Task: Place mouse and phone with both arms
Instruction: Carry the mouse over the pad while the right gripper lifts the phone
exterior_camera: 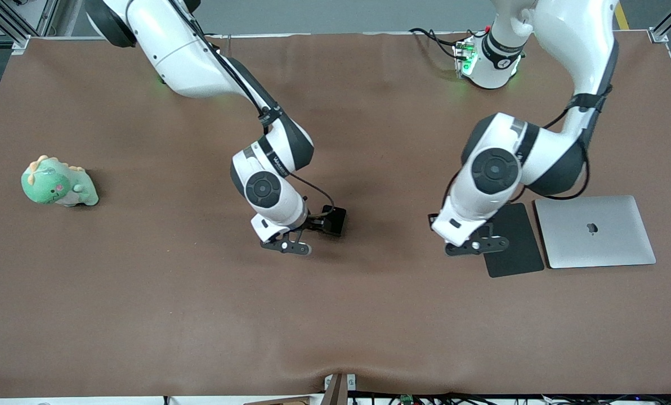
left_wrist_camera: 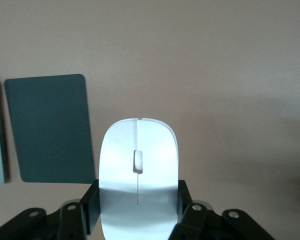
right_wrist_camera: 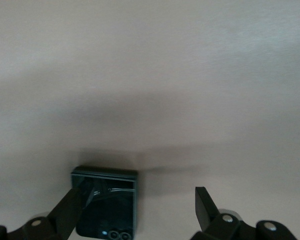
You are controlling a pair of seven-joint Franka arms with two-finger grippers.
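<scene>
Left gripper is clamping small white oval mouse over brown desk, beside matte black mat & silver laptop. Right gripper, fingers apart, is hanging mid-desk w/ glossy black phone below one finger. Green plush dinosaur is sitting near right arm's desk edge.

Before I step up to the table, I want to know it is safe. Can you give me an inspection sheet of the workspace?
Surface: brown cloth, rippled at the edge nearest the front camera.
Job's things: mouse clamped in the left gripper, near the mat; phone lying by one finger of the right gripper.
Clutter: mat, with a closed laptop beside it; plush dinosaur toward the right arm's end.
Grippers: left shut on the mouse; right open, over mid-table.
Cables: cable looped at the right arm's wrist; wires by the left arm's base.
Surroundings: frame post at a table corner.
</scene>
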